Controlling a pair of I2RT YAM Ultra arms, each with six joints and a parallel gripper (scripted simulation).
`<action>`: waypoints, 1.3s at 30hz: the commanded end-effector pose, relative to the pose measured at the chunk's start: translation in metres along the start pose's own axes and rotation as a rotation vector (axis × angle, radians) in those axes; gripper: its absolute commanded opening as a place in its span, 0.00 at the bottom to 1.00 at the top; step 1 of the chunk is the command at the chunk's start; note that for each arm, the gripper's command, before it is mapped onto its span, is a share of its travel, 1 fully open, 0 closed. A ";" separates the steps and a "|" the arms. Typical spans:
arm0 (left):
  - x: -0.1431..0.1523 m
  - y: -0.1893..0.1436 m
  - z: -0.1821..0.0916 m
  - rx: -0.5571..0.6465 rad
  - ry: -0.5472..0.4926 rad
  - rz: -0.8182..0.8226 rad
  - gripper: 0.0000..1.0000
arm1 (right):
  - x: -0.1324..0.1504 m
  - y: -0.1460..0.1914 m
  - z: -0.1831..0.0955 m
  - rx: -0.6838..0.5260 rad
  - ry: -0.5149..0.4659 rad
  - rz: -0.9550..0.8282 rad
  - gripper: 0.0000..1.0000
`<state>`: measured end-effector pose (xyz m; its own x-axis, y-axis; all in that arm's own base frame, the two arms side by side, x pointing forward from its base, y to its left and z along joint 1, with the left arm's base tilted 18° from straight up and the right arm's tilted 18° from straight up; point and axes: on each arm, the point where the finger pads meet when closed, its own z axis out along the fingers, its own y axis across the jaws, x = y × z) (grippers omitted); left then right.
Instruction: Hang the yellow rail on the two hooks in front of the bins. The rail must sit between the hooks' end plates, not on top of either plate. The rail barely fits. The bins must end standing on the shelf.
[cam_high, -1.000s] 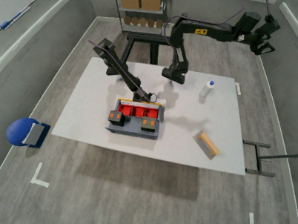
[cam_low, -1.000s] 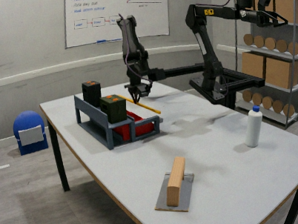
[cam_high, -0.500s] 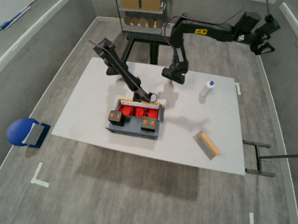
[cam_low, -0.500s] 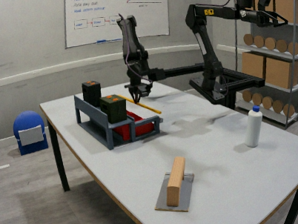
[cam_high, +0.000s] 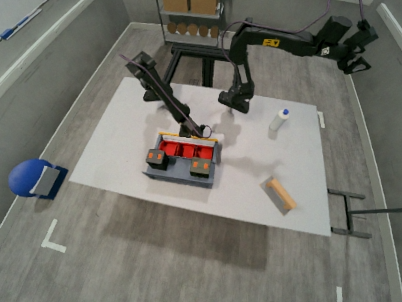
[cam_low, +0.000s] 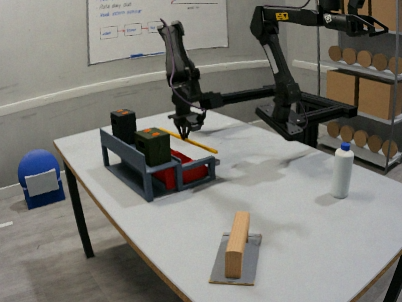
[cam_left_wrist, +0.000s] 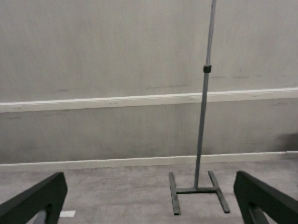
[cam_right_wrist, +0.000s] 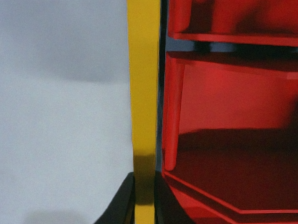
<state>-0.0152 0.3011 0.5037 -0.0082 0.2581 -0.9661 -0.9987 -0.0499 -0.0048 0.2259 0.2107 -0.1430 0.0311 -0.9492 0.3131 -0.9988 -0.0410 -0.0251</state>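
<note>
The yellow rail (cam_high: 167, 134) (cam_low: 200, 145) (cam_right_wrist: 143, 80) runs lengthwise along the open side of the three red bins (cam_high: 188, 150) (cam_low: 193, 172) (cam_right_wrist: 235, 95), its long axis parallel to their row, crossing the top view with a slight slant. My right gripper (cam_high: 189, 136) (cam_low: 185, 138) (cam_right_wrist: 144, 180) pinches it between the fingertips, which cover part of its middle. Both rail ends fall outside my right wrist view; the hooks are hard to make out, and I cannot tell whether the rail sits on them. The bins are inside the blue-gray shelf (cam_high: 177, 173) (cam_low: 125, 148), partly hidden in the exterior view, with two dark orange-marked boxes (cam_high: 200, 168) (cam_low: 152, 146) above. My left gripper (cam_high: 359, 67) (cam_low: 372, 26) (cam_left_wrist: 150, 179), jaws spread wide, hangs beyond the table (cam_high: 115, 150) (cam_low: 290, 225).

Right hand (cam_high: 192, 136) (cam_low: 185, 137) (cam_right_wrist: 144, 192) and yellow rail (cam_high: 212, 140) (cam_low: 202, 146) (cam_right_wrist: 144, 90): any shift since earlier too small to tell.
</note>
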 end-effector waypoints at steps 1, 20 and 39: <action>-0.017 0.003 -0.009 -0.006 -0.052 0.007 1.00 | -0.017 -0.010 -0.018 0.037 -0.061 0.012 0.00; -0.017 0.003 -0.009 -0.006 -0.052 0.007 1.00 | -0.014 -0.013 -0.017 0.033 -0.061 0.024 0.00; -0.017 0.003 -0.009 -0.006 -0.052 0.007 1.00 | -0.013 -0.010 -0.012 0.028 -0.053 0.021 0.00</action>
<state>-0.0152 0.3011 0.5037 -0.0082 0.2581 -0.9661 -0.9987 -0.0499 -0.0048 0.2267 0.2110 -0.1432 0.0288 -0.9501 0.3106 -0.9989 -0.0393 -0.0273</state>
